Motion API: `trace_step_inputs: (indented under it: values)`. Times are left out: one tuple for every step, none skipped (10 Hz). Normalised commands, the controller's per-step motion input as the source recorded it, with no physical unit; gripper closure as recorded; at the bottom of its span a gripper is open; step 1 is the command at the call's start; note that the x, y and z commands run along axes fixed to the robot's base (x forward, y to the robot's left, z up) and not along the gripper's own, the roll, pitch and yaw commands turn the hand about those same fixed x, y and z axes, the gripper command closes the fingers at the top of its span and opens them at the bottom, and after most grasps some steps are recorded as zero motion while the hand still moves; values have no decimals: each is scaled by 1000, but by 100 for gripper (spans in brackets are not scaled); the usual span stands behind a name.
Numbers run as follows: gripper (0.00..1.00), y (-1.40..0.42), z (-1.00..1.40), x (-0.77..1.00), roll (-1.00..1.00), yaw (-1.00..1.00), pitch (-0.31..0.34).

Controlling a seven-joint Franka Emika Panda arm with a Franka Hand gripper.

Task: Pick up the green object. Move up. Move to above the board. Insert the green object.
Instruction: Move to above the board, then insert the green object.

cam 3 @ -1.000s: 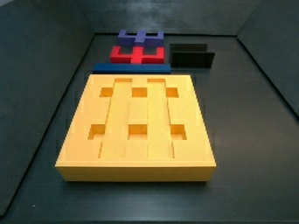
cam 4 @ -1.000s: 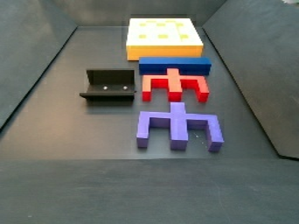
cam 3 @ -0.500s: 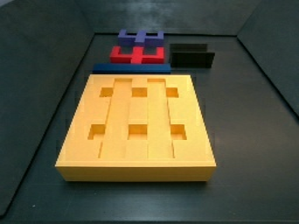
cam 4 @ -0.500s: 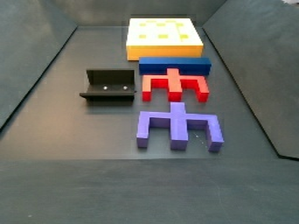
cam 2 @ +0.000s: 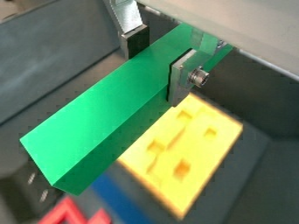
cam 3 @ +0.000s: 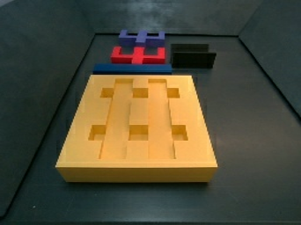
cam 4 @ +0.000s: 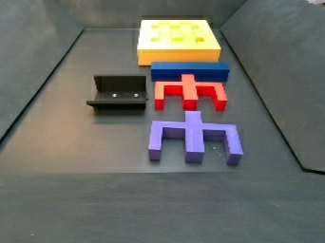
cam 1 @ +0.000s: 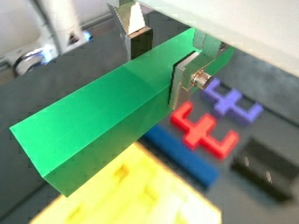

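While neither side view catches the arm, both wrist views show the gripper high above the floor, its two silver fingers closed flat against opposite faces of the green object, a long plain bar carried clear of everything below. In a wrist view the bar's free end hangs over the yellow board, whose square holes show blurred beneath it; in a wrist view the red notched block, the purple notched block and a dark blue bar lie under it. In a side view, nearest the camera lies the purple notched block, then the red notched block with the dark L-shaped fixture to its left, then the dark blue bar lying just beside the board's edge, and farthest back the yellow board flat on the dark floor.
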Motion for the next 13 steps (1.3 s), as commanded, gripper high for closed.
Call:
trace_step_inputs:
  values:
    - [100, -683, 114, 496, 28, 8, 184]
    - [100, -308, 72, 274, 37, 8, 161]
    - [100, -54, 0, 0, 0, 0, 0]
    - [100, 0, 0, 0, 0, -20, -26]
    - [100, -23, -43, 0, 0, 0, -59]
    - [100, -197, -669, 394, 231, 443, 0]
    - [100, 83, -1000, 343, -100, 609, 0]
    - [100, 149, -1000, -169, 27, 463, -30]
    - [100, 186, -1000, -866, 47, 186, -51]
    - [100, 340, -1000, -783, 29, -43, -11]
    - [100, 0, -903, -951, 0, -206, -184]
    - [100, 0, -880, -526, -6, -17, -196]
    - [100, -394, -723, -497, 0, -23, -256]
